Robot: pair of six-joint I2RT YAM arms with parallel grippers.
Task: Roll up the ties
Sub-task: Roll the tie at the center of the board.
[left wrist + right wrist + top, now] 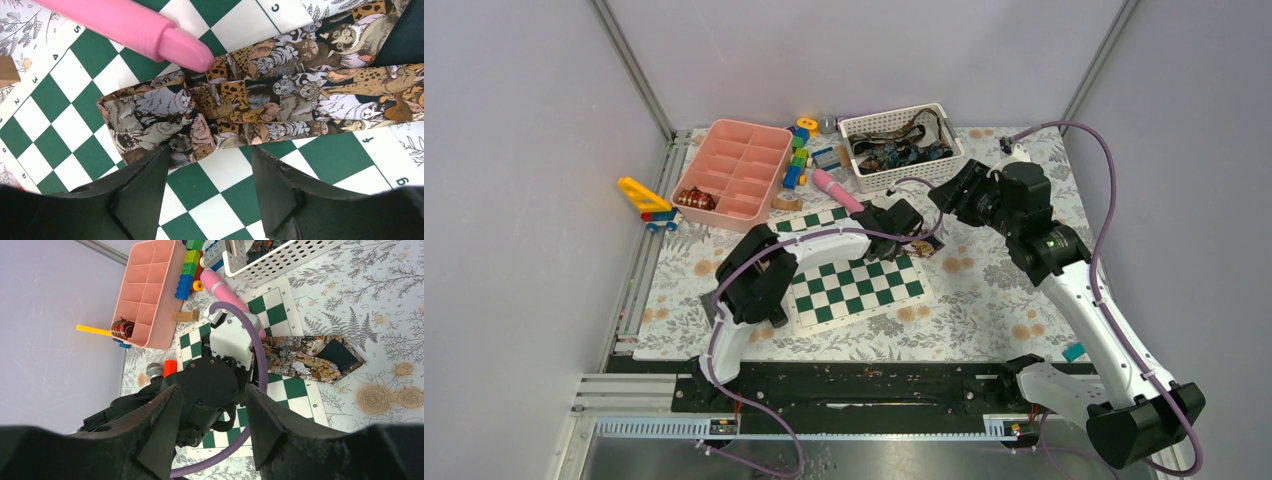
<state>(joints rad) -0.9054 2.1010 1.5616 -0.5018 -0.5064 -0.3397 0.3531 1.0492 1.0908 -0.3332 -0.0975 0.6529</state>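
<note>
A tie (240,105) printed with cats in brown, tan and grey lies folded on the green-and-white chessboard (220,195). Its wide pointed end shows in the right wrist view (305,357). My left gripper (210,162) is open just over the tie's folded end, with the left fingertip (155,160) at its edge. In the top view the left gripper (912,228) covers most of the tie (923,247). My right gripper (951,195) is open and empty, raised above the left wrist (212,402). More ties (894,152) lie in a white basket (911,176). A small patterned coil (694,199) sits in the pink tray (744,150).
A pink cylinder (135,25) lies against the tie's far edge. Toy blocks (797,165) and a small wooden piece (787,201) lie between tray and basket. A yellow toy (646,197) sits left of the tray. A purple cable (260,350) loops over the left wrist.
</note>
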